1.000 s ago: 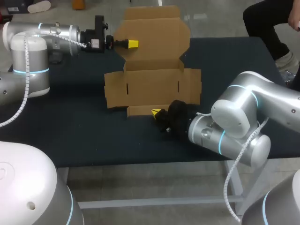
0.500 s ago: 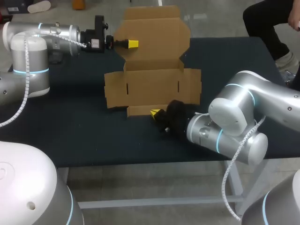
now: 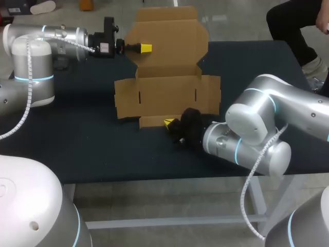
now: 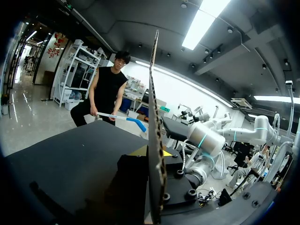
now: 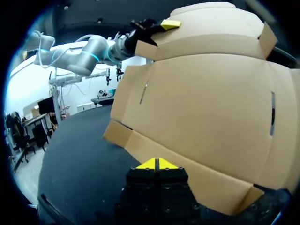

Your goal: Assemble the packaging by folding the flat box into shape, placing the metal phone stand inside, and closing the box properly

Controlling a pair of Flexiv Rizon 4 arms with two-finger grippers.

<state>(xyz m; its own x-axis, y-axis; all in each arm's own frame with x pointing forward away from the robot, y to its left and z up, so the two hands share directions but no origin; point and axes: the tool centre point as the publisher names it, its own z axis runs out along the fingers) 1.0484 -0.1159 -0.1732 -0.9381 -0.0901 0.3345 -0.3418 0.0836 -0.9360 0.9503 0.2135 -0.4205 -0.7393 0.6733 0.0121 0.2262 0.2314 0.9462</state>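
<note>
While the flat cardboard box [image 3: 167, 92] is lying mostly unfolded on the dark table [image 3: 77, 149], with its far lid panel held up and the rest spread open, the folding step is only just getting under way.

The left gripper [image 3: 146, 48] is holding the far lid panel [image 3: 169, 38] of the box at its left edge. In the left wrist view the cardboard is running edge-on between the yellow tips, one on each side, so the fingers are clamping the panel.

The right gripper [image 3: 168, 122] is sitting low at the near edge of the box, just beside the narrow near flap [image 3: 154, 121]. In the right wrist view its two yellow tips [image 5: 158, 164] are pressing together with nothing between them, and they are pointing at the flap's outer edge. Whether they are touching the cardboard is hard to tell.

The metal phone stand is not showing in any view, so its place cannot be given.

Judging from this layout, only the lid panel is bent up so far and the stand and the closing are both waiting. The next move is probably calling for the right gripper to get under or against the near flap and tip it upright. The left gripper would be steadying the lid panel so the whole sheet is not sliding across the table. The side flaps with their slots would need raising after that.
</note>
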